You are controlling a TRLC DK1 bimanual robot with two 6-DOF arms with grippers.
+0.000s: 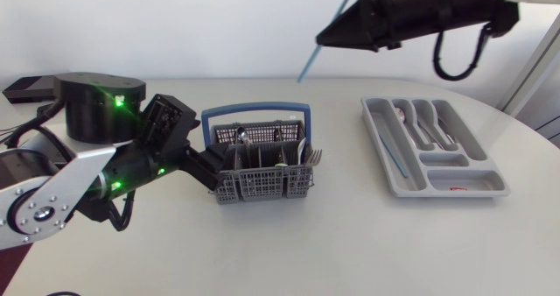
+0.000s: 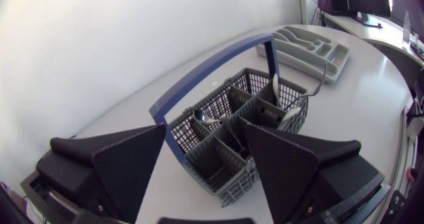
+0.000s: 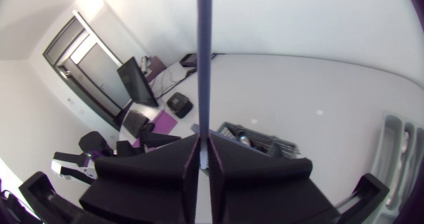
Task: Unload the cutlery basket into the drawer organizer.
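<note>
The table (image 1: 350, 243) has a plain white top, and its edge curves round at the right of the frame. A flat black box (image 1: 24, 88) lies at the upper left, at the table's rear edge.

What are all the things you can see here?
table: one, white, under everything
basket: one, grey with blue handle, table middle
basket cutlery: a few pieces, silver, standing in the basket
organizer: one, grey, right of the basket
organizer cutlery: several pieces, silver, in the long slots
lying stick: one, blue, in the organizer's slot nearest the basket
small thing: one, reddish, in the organizer's near slot; too small to tell
black box: one, far left
held stick: one, blue, up in the air
left gripper: black, open, at the basket's left end
right gripper: black, raised, shut on the held stick
</note>
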